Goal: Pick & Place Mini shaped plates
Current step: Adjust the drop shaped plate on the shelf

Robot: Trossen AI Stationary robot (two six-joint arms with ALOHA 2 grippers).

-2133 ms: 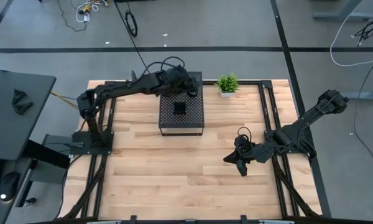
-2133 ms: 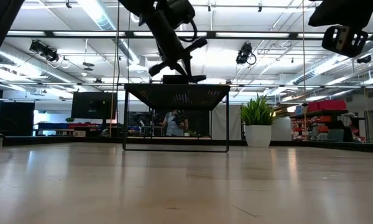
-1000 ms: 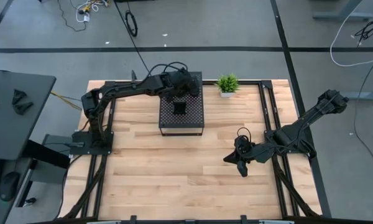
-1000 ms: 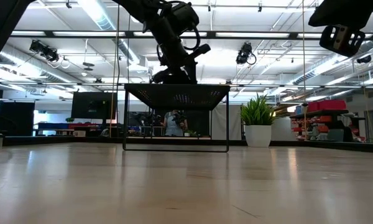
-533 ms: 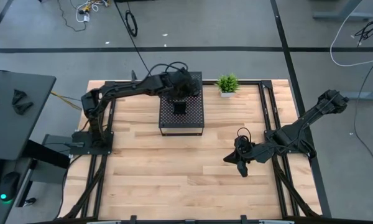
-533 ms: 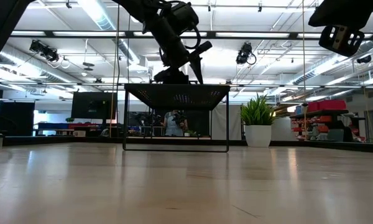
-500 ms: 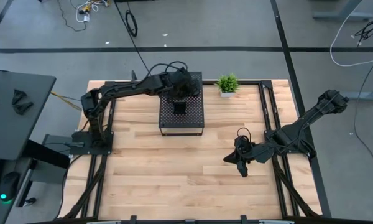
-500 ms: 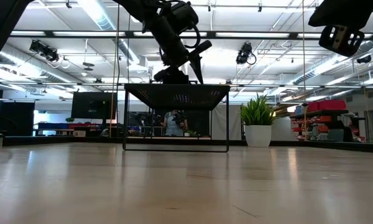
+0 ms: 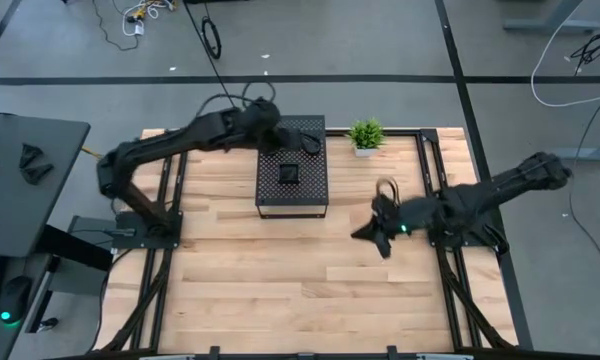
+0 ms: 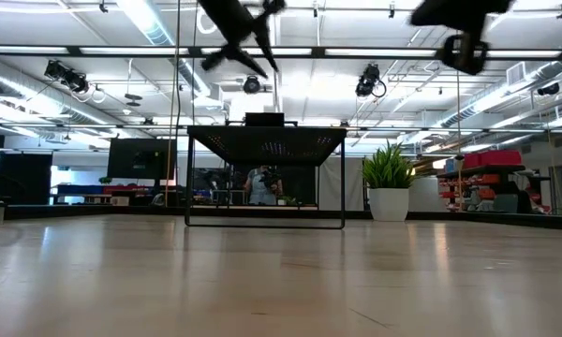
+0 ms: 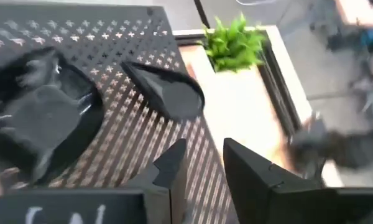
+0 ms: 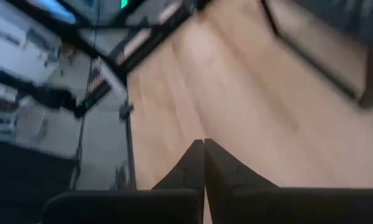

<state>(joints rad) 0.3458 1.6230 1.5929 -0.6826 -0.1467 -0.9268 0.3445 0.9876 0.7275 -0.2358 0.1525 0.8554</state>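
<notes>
Three small pieces sit on top of the box (image 9: 292, 180), all black. The rounded plate (image 11: 40, 118) is shallow with a raised rim, just ahead of my left gripper (image 11: 202, 165) and off to one side. The teardrop plate (image 11: 168, 90) has one pointed end and lies straight ahead of my fingers (image 11: 174, 168), apart from the rounded one. In the high view the square piece (image 9: 289, 173) is mid-top of the box and the teardrop plate (image 9: 309, 146) is near the corner toward the plant (image 9: 365, 134).

My left gripper (image 9: 270, 135) is raised over the box's far left part, arm stretched across from the left side of the table (image 9: 280, 270). Fingers slightly apart, holding nothing.

My right gripper (image 9: 378, 232) hangs above bare table, well clear of the box, arm folded in from the right edge. Its fingers (image 12: 196, 165) are pressed together at the tips, nothing between them.
</notes>
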